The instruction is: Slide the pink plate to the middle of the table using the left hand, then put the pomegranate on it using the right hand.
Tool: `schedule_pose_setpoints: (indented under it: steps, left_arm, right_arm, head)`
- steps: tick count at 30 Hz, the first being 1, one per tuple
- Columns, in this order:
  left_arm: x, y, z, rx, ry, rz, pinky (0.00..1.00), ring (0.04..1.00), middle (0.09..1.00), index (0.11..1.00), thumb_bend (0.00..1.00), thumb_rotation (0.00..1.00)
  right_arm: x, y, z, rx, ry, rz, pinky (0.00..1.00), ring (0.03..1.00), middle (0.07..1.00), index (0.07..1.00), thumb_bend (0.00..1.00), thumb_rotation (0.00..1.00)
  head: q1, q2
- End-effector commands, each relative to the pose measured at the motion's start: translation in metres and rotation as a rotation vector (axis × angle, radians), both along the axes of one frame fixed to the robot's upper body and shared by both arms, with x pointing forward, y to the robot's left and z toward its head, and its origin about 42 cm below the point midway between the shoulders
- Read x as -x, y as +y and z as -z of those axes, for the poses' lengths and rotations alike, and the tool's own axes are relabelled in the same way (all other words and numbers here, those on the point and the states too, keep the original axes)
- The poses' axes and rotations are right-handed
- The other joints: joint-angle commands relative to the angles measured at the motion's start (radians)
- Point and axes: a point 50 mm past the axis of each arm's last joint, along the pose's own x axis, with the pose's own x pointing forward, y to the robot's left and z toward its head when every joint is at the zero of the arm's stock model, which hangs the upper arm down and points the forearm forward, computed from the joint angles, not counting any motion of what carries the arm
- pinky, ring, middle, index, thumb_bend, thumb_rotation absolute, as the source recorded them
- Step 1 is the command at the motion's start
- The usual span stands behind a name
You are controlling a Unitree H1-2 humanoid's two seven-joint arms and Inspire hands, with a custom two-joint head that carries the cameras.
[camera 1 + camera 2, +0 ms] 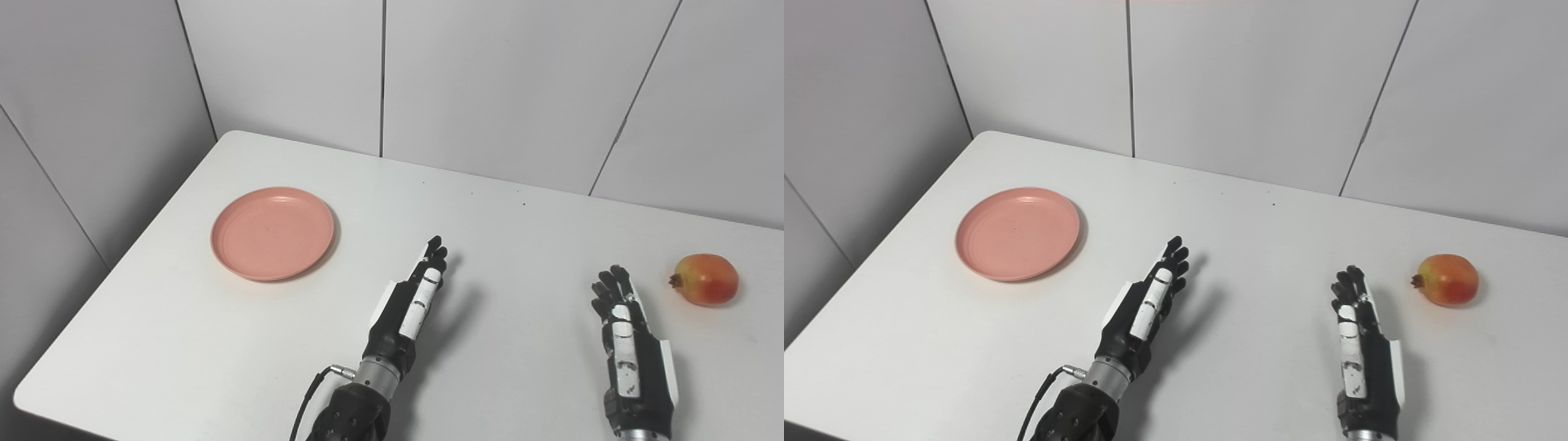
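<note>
Left hand (pixel 409 304) is stretched out flat, edge-on, fingers straight and close together, pointing up and a little to the right, holding nothing. Its forearm rises from the bottom edge at a slant, a thin cable looping off the wrist. Right hand (pixel 628 334) stands nearly upright, thumb edge toward the camera, fingers extended with the tips slightly curled, empty too. Both hands are well apart.

white table (pixel 502 233) | grey wall panels (pixel 490 79) behind, w/ dark seams
</note>
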Motion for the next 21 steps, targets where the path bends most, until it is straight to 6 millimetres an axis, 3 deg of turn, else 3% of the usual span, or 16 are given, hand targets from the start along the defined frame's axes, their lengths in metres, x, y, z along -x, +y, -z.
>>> schedule_pose_setpoints:
  steps: [1, 9, 21]
  left_arm:
    - [-0.0068, -0.0101, -0.0136, 0.012, -0.075, 0.003, 1.0, 1.0, 1.0, 1.0, 0.49, 1.0]
    - [-0.0082, -0.0178, -0.0068, 0.008, -0.069, -0.002, 1.0, 1.0, 1.0, 1.0, 0.54, 1.0]
    - [-0.0077, -0.0169, -0.009, 0.015, -0.113, 0.006, 1.0, 1.0, 1.0, 0.997, 0.54, 1.0]
  right_arm:
    - [0.0, -0.0049, -0.0029, -0.001, -0.037, -0.015, 0.97, 0.934, 0.929, 0.937, 0.44, 0.92]
    - [0.0003, -0.0108, 0.0017, -0.007, -0.022, -0.03, 1.0, 0.96, 0.95, 0.963, 0.46, 0.98]
    - [0.0019, -0.0116, 0.0019, -0.01, -0.025, -0.027, 0.99, 0.946, 0.935, 0.952, 0.42, 0.95]
  head:
    - [0.012, -0.007]
    - [0.049, -0.031]
    - [0.043, -0.036]
